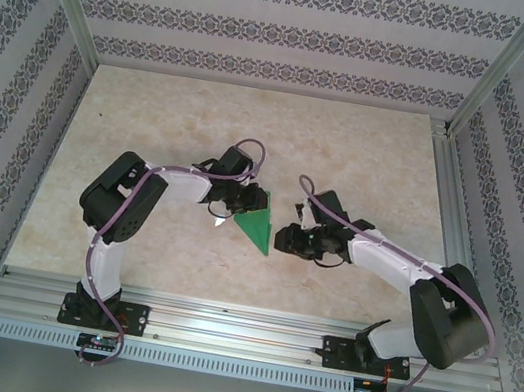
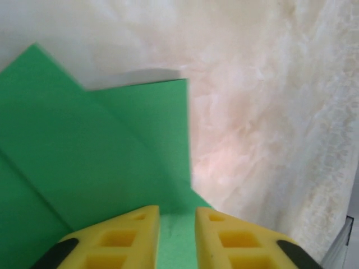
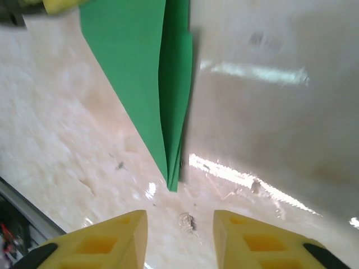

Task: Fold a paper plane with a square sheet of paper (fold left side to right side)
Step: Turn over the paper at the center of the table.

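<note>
Marbled table (image 1: 154, 116) bears paper plane (image 3: 140, 67); right wrist view shows layered tip.

In the left wrist view the paper plane (image 2: 84, 145) runs off the left and bottom edges. It passes beneath the fingers of the left gripper (image 2: 176, 214), which are themselves cut by the bottom edge, so it cannot be told whether they pinch it or only rest on it. Ahead of the right gripper (image 3: 179, 216), whose fingers are also cropped at the bottom, the plane's wide end leaves the top edge, and beside it a yellow finger (image 3: 59, 5) is only a blurred corner sliver.
</note>
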